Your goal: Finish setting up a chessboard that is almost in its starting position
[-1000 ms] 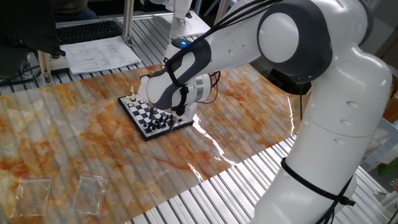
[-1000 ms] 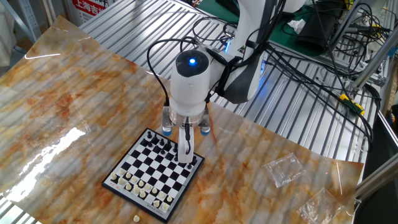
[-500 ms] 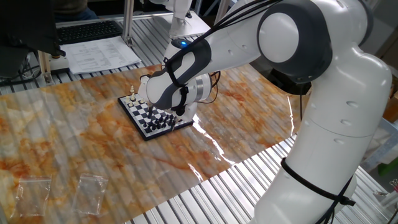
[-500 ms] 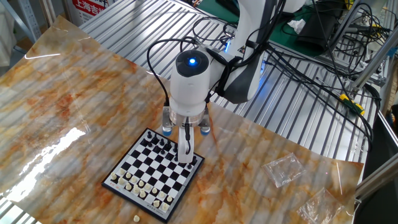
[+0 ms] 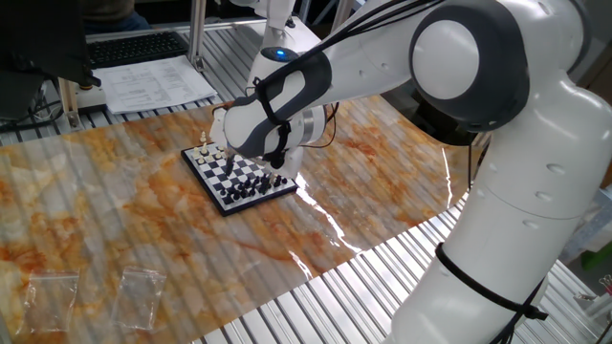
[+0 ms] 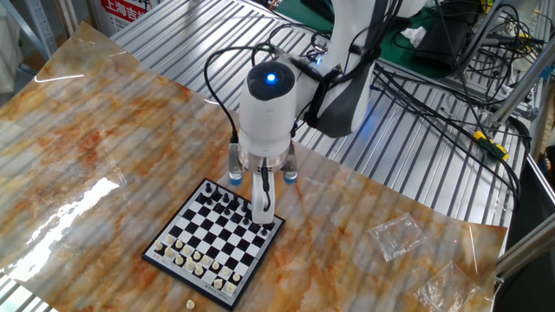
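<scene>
The chessboard (image 6: 208,247) lies on the marbled table top, with cream pieces (image 6: 195,263) along its near edge and black pieces (image 6: 227,202) along its far edge. It also shows in one fixed view (image 5: 229,179), partly behind the arm. One cream piece (image 6: 189,304) lies off the board by its near corner, and stands beside the board's far edge in that view (image 5: 204,139). My gripper (image 6: 263,217) hangs point-down just above the right end of the black row. Its fingers are wide apart. I cannot tell whether a piece is between them.
Two clear plastic bags (image 6: 392,236) (image 6: 447,286) lie on the table to the right of the board, also seen at the front left (image 5: 139,291). Cables (image 6: 434,95) run over the metal slats behind. Papers (image 5: 158,84) and a keyboard (image 5: 134,46) sit beyond the table.
The gripper has risen a little from the black row, and the wrist has moved up and slightly back. The board and the pieces look unchanged.
</scene>
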Controlling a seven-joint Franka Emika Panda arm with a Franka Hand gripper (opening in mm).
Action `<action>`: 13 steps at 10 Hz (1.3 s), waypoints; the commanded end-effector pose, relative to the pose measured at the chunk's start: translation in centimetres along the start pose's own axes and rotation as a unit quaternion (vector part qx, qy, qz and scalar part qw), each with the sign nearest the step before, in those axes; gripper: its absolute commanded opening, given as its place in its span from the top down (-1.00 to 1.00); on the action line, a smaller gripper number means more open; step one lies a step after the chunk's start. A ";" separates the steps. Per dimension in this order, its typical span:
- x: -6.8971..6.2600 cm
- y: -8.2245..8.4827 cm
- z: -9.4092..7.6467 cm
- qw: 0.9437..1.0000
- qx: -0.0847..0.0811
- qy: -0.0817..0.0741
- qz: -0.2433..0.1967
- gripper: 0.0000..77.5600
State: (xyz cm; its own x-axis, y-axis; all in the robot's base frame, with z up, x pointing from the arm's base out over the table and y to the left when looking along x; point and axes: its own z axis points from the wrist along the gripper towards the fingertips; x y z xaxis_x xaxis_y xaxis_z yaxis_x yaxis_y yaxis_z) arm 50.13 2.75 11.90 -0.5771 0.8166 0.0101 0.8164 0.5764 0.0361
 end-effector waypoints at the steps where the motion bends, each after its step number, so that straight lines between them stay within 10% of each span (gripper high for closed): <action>1: -0.6 0.8 -1.3 0.998 0.006 -0.002 -0.060 -1.00; 13: -2.5 1.8 -2.8 0.970 0.028 -0.004 -0.243 -1.00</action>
State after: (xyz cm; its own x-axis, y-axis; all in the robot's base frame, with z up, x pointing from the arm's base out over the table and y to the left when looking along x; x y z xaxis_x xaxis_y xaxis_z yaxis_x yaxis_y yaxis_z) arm 52.19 2.07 13.98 -0.8207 0.5713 0.0067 0.5714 0.8207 0.0024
